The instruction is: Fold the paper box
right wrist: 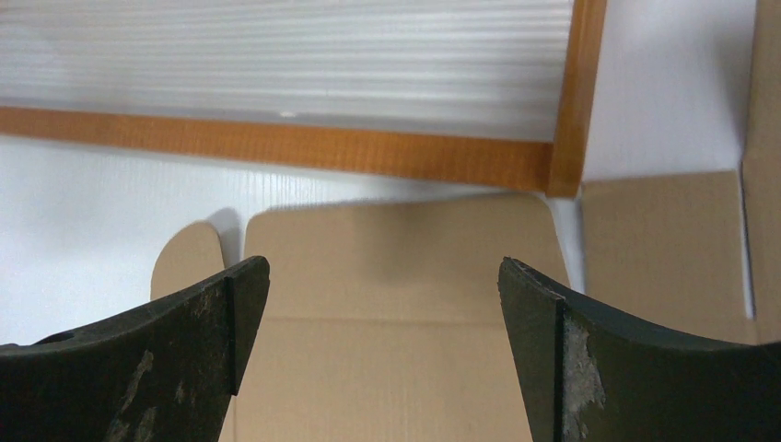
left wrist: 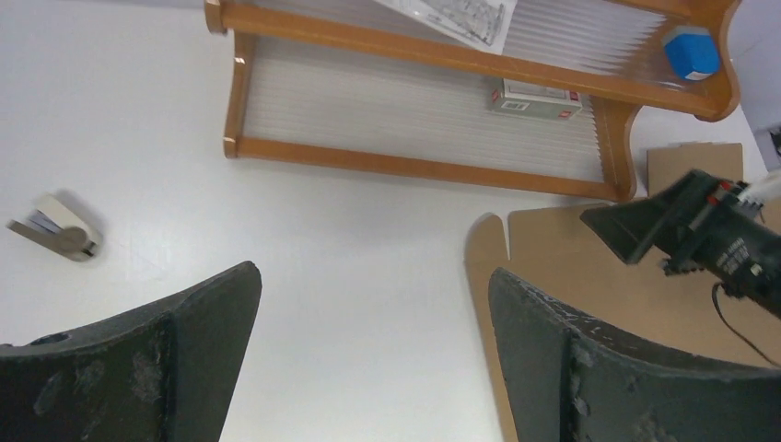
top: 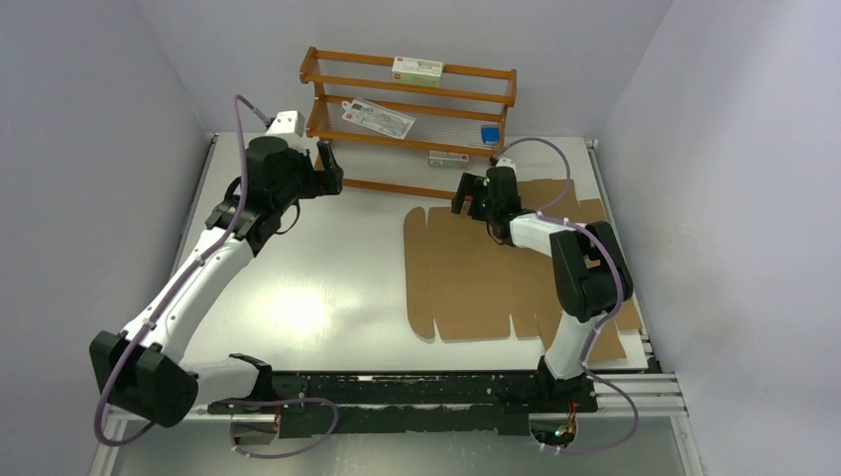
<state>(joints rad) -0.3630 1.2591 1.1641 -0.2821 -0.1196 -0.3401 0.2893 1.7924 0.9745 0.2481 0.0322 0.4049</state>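
Note:
The paper box [top: 476, 273] is a flat brown cardboard sheet with flaps, lying unfolded on the right half of the white table. My right gripper [top: 474, 194] hovers open over its far edge, near the rack; in the right wrist view a far flap [right wrist: 387, 276] lies between and beyond the spread fingers [right wrist: 207, 322]. My left gripper [top: 329, 171] stands open at the far left, off the sheet, over bare table. The left wrist view shows the sheet's left edge [left wrist: 543, 239] behind its right finger [left wrist: 543, 341], and the right gripper [left wrist: 681, 226] above the cardboard.
A wooden rack [top: 412, 109] stands at the back, with a small box [top: 417, 67], a packet [top: 379, 119] and a blue item [top: 490, 134] on its shelves. A small grey object [left wrist: 57, 230] lies on the table at left. Walls close both sides.

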